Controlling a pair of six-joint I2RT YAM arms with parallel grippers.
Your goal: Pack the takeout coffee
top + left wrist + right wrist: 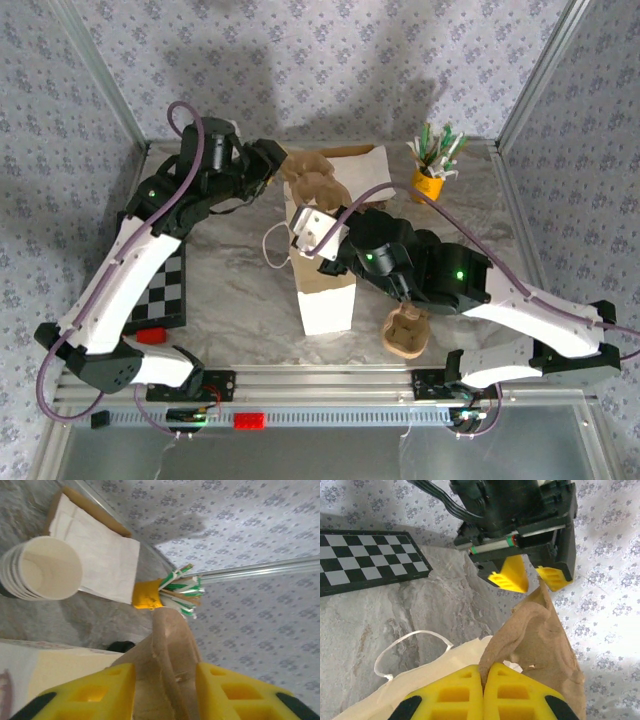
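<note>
The takeout coffee (42, 567) is a stack of white paper cups with a dark base; in the left wrist view it stands empty on the marble beside a flat white bag (100, 555). A brown pulp cup carrier (315, 185) hangs over the standing white paper bag (325, 295), held by my right gripper. My left gripper (165, 672) is closing on the carrier's far edge (172, 645). My right gripper (484, 672) is shut on the carrier's near edge (535, 635), and in that view the left gripper (532, 577) is closing around the carrier's upper tip.
A yellow cup of green-white sticks (432, 165) stands at the back right. A second brown carrier (405, 330) lies near the front. A checkerboard (160, 285) and a red block (150, 335) lie at the left. The bag's handle loop (272, 245) sticks out above the table.
</note>
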